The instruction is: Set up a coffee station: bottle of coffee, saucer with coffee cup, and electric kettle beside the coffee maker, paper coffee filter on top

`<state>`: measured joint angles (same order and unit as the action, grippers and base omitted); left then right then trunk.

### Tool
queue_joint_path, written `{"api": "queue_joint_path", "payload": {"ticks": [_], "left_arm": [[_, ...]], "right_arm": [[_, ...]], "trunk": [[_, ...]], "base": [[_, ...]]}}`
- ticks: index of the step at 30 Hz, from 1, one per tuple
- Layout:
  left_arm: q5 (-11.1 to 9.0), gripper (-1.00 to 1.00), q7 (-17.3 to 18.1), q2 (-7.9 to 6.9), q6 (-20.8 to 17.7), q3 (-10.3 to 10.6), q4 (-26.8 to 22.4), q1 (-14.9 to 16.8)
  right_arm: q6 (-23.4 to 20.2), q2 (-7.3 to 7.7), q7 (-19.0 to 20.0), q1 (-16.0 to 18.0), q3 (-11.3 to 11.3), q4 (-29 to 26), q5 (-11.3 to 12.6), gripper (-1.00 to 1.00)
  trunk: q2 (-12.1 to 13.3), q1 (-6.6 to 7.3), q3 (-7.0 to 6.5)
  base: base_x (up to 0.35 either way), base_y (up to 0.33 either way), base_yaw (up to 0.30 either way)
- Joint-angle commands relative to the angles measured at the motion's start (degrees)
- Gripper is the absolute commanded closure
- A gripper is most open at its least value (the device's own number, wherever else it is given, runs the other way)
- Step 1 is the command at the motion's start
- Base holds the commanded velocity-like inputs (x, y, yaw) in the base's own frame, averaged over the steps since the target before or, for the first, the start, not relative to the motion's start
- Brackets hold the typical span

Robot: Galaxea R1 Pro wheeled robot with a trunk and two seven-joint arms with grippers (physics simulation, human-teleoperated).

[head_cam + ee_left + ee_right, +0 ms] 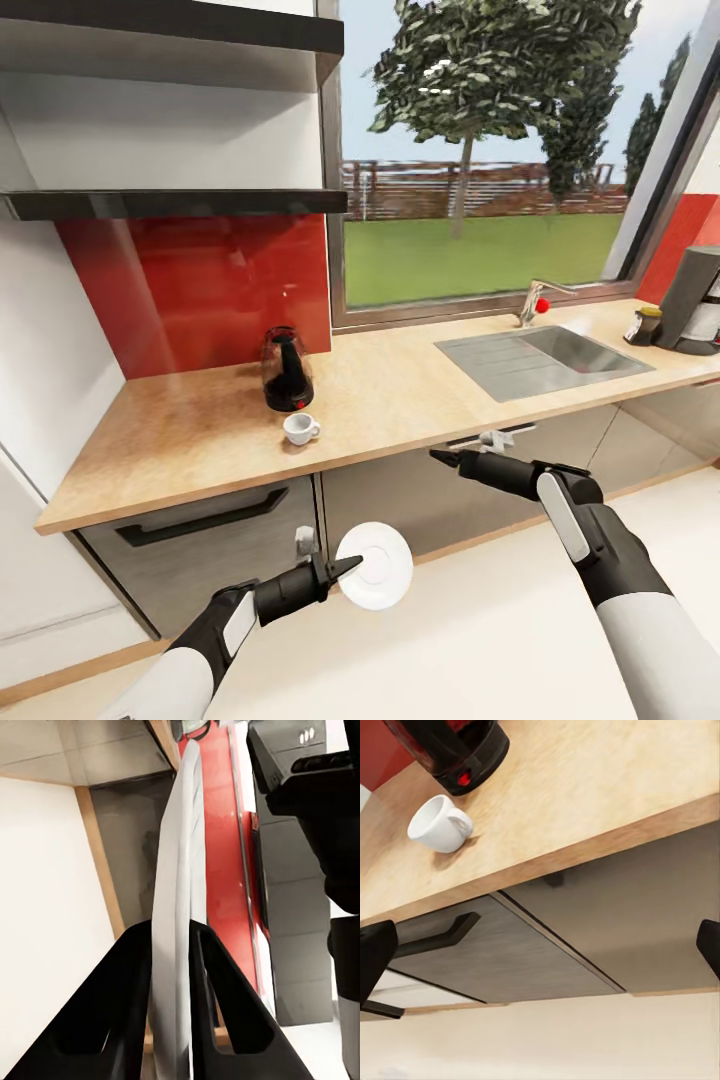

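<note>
My left gripper (pixel 338 570) is shut on the rim of the white saucer (pixel 378 566), held low in front of the cabinets; the left wrist view shows the saucer (pixel 177 870) edge-on between the fingers (pixel 127 1005). On the countertop (pixel 200 440) sit the dark electric kettle (pixel 287 370) and, just in front of it, the white coffee cup (pixel 300 428). The coffee maker (pixel 700 300) stands at the far right with the bottle of coffee (pixel 645 325) beside it. My right gripper (pixel 445 457) is open and empty below the counter edge, facing the cup (pixel 439 823) and kettle (pixel 454 754). The paper coffee filter is out of view.
A steel sink (pixel 540 360) with a faucet (pixel 535 300) is set into the counter between the kettle and the coffee maker. Dark wall shelves (pixel 170 205) hang above the left part. Grey cabinets with a drawer handle (pixel 200 520) lie below.
</note>
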<state>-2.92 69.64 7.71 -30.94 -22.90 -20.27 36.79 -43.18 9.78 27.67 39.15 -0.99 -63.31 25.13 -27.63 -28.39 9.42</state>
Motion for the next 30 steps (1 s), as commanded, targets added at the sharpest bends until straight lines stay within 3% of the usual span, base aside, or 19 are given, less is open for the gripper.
{"api": "queue_joint_path", "payload": {"ticks": [1, 5, 7, 8, 14, 17, 18, 21, 24, 25, 26, 28, 30], "left_arm": [[-0.10, 1.00, 0.00, 0.03, -0.42, -0.14, -0.04, 0.04], [-0.29, 1.00, 0.01, -0.30, -0.43, -0.13, -0.04, 0.04], [-0.33, 1.00, 0.09, -0.81, -0.43, -0.13, -0.04, 0.04], [-0.38, 1.00, 0.08, -1.02, -0.43, -0.13, -0.04, 0.04], [-0.62, 1.00, 0.00, -1.44, -0.43, -0.13, 0.00, 0.04], [-0.67, 1.00, 0.04, -1.46, -0.43, -0.13, -0.03, 0.04], [-0.67, 1.00, 0.05, -1.47, -0.43, -0.13, -0.03, 0.04], [-0.68, 1.00, 0.05, -1.47, -0.43, -0.13, -0.04, 0.04], [-0.68, 1.00, 0.05, -1.52, -0.42, -0.13, -0.04, 0.04], [-0.68, 1.00, 0.04, -1.53, -0.42, -0.13, -0.04, 0.04], [-0.68, 1.00, 0.00, -1.51, -0.39, -0.13, -0.04, 0.04], [-0.68, 1.00, -0.07, -1.49, -0.36, -0.13, -0.04, 0.04], [-0.68, 1.00, -0.17, -1.48, -0.33, -0.16, -0.04, 0.04]], "right_arm": [[-0.24, 0.05, 0.02, 0.05, -0.06, -0.01, 0.12, -1.00], [0.10, 0.23, 0.02, -0.01, 0.00, 2.52, -0.12, -1.00], [1.56, 1.38, 0.02, -0.02, 0.15, 5.82, -0.15, -1.00], [2.92, 2.46, 0.05, -0.03, 0.20, 7.56, -0.16, -1.00], [14.94, 12.53, 0.15, -0.04, 0.38, 25.41, -0.21, -1.00], [23.40, 15.63, 0.11, -0.02, 0.25, 37.86, -0.32, -1.00], [26.24, 15.98, 0.11, -0.02, 0.15, 41.47, -0.38, -1.00], [34.35, 16.13, -0.16, -0.03, -0.51, 52.48, -2.01, -1.00], [41.57, 15.13, -3.39, -0.29, -1.74, 59.51, -6.09, -1.00], [43.16, 14.53, -6.07, -0.89, -1.92, 60.37, -7.17, -1.00], [44.59, 13.57, -11.36, -2.19, -2.09, 61.12, -8.15, -1.00], [45.45, 11.82, -18.89, -3.74, -2.19, 61.58, -8.78, -1.00], [45.77, 9.26, -24.04, -5.28, -2.23, 61.75, -9.04, -1.00]], "trunk": [[-0.11, -0.03, 0.11], [-0.11, -0.03, 0.11], [-0.11, -0.03, 0.11], [-0.11, -0.03, 0.11], [-0.11, -0.03, 0.11], [-0.11, -0.03, 0.11], [-0.11, -0.03, 0.11], [-0.11, -0.03, 0.11], [-0.11, -0.03, 0.11], [-0.11, -0.03, 0.11], [-0.11, -0.03, 0.11], [-0.11, -0.03, 0.11], [-0.11, -0.03, 0.11]], "base": [[0.000, 0.000, 0.000], [0.000, 0.000, 0.000], [0.000, 0.000, 0.000], [0.000, 0.000, 0.000], [0.000, 0.000, 0.000], [0.000, 0.000, 0.000], [0.000, 0.000, 0.000], [0.000, 0.000, 0.000], [0.000, 0.000, 0.000], [0.000, 0.000, 0.000], [0.000, 0.000, 0.000], [0.000, 0.000, 0.000], [0.000, 0.000, 0.000]]}}
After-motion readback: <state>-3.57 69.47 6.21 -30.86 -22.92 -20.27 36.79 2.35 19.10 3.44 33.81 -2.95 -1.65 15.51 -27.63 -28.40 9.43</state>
